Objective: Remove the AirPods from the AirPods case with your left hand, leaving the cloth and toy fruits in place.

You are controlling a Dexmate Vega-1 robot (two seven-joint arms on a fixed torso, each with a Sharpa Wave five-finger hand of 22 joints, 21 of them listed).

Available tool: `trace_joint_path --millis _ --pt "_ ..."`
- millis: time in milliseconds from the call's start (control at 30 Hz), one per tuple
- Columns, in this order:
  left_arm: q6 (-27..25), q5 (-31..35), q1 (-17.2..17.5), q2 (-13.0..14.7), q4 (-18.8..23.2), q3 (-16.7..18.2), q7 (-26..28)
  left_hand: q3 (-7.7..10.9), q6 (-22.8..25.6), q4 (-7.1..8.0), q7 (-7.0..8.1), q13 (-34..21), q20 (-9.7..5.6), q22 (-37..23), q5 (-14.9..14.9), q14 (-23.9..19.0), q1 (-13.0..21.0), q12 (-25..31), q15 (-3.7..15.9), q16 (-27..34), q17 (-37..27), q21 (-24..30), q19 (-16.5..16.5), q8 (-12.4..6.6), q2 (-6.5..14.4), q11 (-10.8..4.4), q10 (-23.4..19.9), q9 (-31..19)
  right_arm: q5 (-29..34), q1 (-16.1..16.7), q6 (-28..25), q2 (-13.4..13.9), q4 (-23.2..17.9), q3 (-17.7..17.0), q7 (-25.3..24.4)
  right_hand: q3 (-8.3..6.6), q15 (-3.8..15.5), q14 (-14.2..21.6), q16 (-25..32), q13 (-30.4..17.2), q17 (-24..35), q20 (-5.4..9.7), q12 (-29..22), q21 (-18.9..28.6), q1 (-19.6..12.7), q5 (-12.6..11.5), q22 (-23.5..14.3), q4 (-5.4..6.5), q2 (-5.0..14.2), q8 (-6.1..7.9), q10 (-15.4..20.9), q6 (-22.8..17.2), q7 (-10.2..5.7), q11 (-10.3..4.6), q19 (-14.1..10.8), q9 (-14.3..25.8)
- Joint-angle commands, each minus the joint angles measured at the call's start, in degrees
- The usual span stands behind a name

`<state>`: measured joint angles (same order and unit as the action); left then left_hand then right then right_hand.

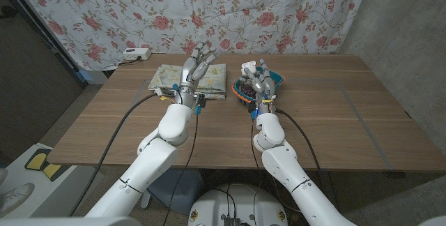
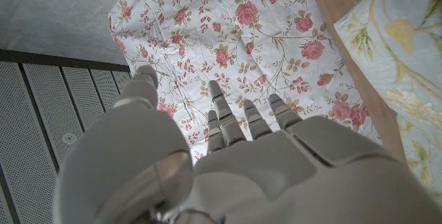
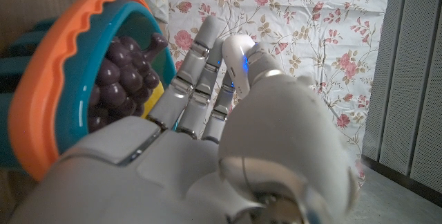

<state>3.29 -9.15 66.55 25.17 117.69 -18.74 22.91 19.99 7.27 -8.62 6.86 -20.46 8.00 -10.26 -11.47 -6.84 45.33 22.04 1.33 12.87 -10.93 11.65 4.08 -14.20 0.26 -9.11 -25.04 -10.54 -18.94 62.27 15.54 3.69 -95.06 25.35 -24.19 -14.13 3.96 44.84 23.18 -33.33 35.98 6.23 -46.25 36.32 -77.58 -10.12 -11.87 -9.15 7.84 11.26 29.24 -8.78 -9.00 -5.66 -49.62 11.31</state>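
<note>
**Left hand up and empty, case sits in right hand**

Left hand (image 1: 197, 64) raised over the cloth (image 1: 188, 81), upper centre of the head view; fingers (image 2: 247, 119) spread wide, holding nothing. Right hand (image 1: 256, 79) up beside the toy fruit bowl (image 1: 275, 79), centre frame, holding a white AirPods case (image 3: 237, 54) between thumb and fingers; blue light on it. Can't tell if the lid is open or if buds are inside. Purple toy grapes (image 3: 121, 79) sit in the bowl, just beside the right hand.

Risks: left hand crossing over could drag the cloth or clip the bowl rim. Small smooth buds likely slip from big fingers. Weak right-hand hold could drop the case into the fruit.
</note>
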Motion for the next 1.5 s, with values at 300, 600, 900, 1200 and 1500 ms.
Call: trace_joint_path --millis 300,600,900,1200,1500 --pt "-5.92 11.85 -0.06 2.32 5.21 4.25 -2.10 -0.01 -7.23 -0.14 0.91 0.08 0.84 -0.16 -0.24 0.24 0.00 -0.47 -0.14 -0.27 0.04 -0.17 -0.35 3.72 0.50 -0.95 -1.83 -0.07 0.63 0.64 0.03 1.21 -1.83 0.40 0.49 0.36 9.56 1.82 0.25 -0.36 0.32 6.14 -0.57 0.75 -0.71 -0.46 -0.27 0.00 0.08 0.08 5.34 -0.19 0.46 -5.24 0.22 0.31" --pt "-11.21 16.24 -0.97 3.49 8.96 5.21 -5.62 -0.06 -10.35 -0.15 1.22 0.02 1.01 -0.16 -0.24 0.10 -0.04 -0.46 -0.04 -0.28 0.05 -0.18 -0.44 4.30 0.41 -1.21 -2.90 -0.02 0.23 0.64 0.13 1.52 -2.06 0.68 1.14 0.47 9.56 1.90 0.20 -0.41 0.38 6.11 -0.58 0.98 -0.79 -0.48 -0.30 0.06 0.09 0.10 5.30 -0.23 0.53 -5.31 0.34 0.31" --pt "-19.55 19.25 -3.01 5.13 13.28 5.28 -10.86 0.60 -13.40 -0.45 1.09 -0.09 1.27 -0.16 -0.58 -0.40 0.96 -0.58 0.08 -0.17 0.07 -0.08 -0.22 4.36 1.17 -1.07 -3.64 0.01 -0.41 0.45 0.14 1.56 -1.84 1.06 2.34 0.61 9.56 1.97 0.10 -0.37 0.45 6.10 -0.62 1.33 -0.93 -0.53 -0.33 0.11 0.07 0.09 5.44 -0.22 0.53 -5.21 0.49 0.32" --pt "-26.55 21.08 -6.06 8.27 17.13 5.18 -16.70 2.98 -16.41 -1.39 0.91 -0.27 1.75 -0.15 -2.25 -0.51 4.23 -0.96 0.07 -0.35 0.10 -0.19 -0.55 4.28 2.98 -1.25 -4.06 0.06 -1.61 0.51 0.58 1.40 -1.83 1.01 3.58 0.76 9.57 2.08 0.00 -0.41 0.53 6.09 -0.60 1.71 -1.10 -0.58 -0.34 0.15 0.05 0.08 5.31 -0.22 0.58 -5.17 0.71 0.32" --pt "-30.65 23.11 -8.13 10.68 19.32 4.52 -19.61 3.42 -20.00 -1.11 0.35 -0.56 2.15 -0.16 -3.06 -0.56 4.41 -0.58 0.02 -0.51 0.11 -0.29 -1.05 4.45 2.38 -1.44 -5.87 0.07 -3.54 0.99 0.18 1.12 -2.05 0.68 5.03 0.90 9.55 2.15 -0.12 -0.43 0.60 6.08 -0.60 2.08 -1.26 -0.64 -0.35 0.19 0.04 0.02 5.23 -0.09 0.68 -5.09 0.93 0.32"
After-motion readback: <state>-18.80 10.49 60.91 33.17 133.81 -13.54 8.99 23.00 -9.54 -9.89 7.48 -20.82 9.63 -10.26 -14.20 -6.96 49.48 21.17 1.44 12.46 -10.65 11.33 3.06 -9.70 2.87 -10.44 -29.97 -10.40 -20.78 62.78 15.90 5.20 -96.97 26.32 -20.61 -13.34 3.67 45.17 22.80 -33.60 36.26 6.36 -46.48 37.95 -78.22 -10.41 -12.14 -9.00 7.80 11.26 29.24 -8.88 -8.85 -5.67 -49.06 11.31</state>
